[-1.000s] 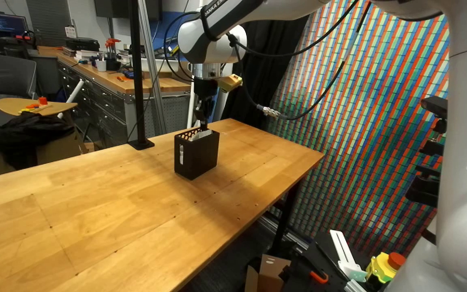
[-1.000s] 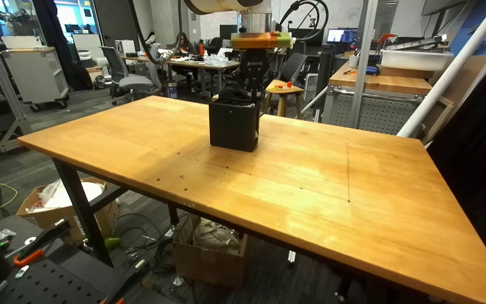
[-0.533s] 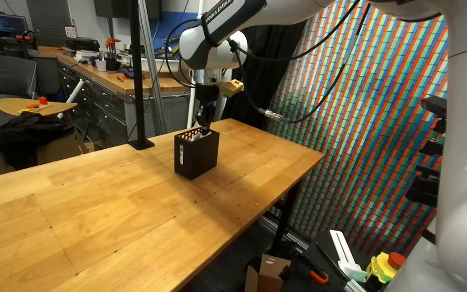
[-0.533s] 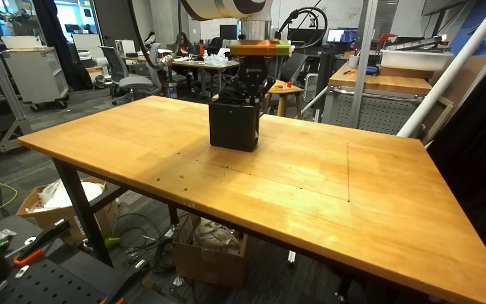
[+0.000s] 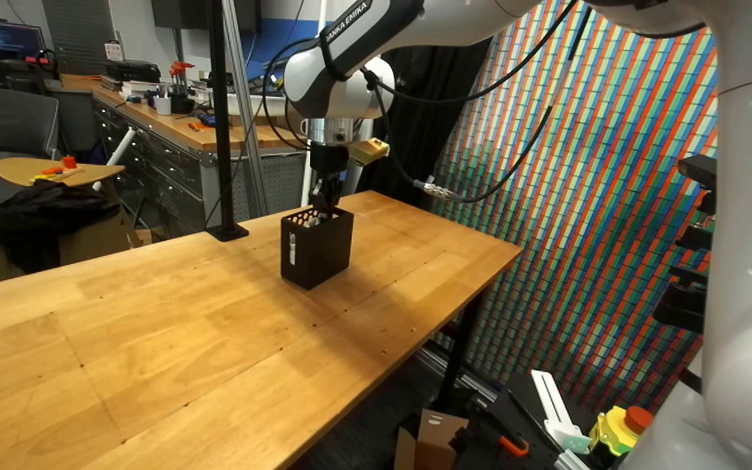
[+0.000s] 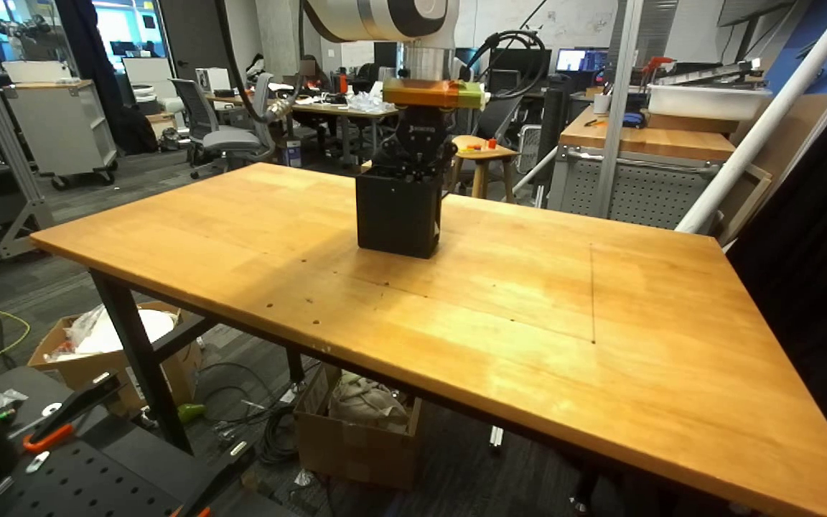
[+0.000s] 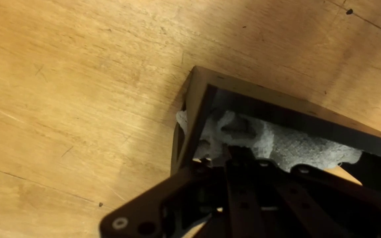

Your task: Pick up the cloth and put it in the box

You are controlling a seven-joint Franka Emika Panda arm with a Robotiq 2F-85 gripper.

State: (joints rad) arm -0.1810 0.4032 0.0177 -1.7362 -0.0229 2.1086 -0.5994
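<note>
The black box [image 5: 320, 254] stands upright on the wooden table, and it also shows in an exterior view [image 6: 398, 215]. The grey-white cloth [image 7: 299, 147] lies bunched inside the box. A bit of the cloth [image 5: 313, 222] shows at the open top, and a bit pokes out through a side slot. My gripper [image 7: 240, 153] reaches down into the box opening, its fingertips at the cloth near one end. The fingers look drawn together. Whether cloth is pinched between them is too dark to see. In an exterior view the fingertips [image 6: 419, 174] are hidden behind the box wall.
The wooden table [image 5: 187, 352] extends around the box. A dark post [image 5: 224, 230] is clamped at the table's edge. Box walls [image 7: 293, 102] surround the gripper closely. A cardboard box [image 6: 356, 438] sits on the floor below the table.
My gripper has moved lower into the box, then slightly sideways. The cloth showing at the opening has sunk lower, with less of it visible. The box has not moved.
</note>
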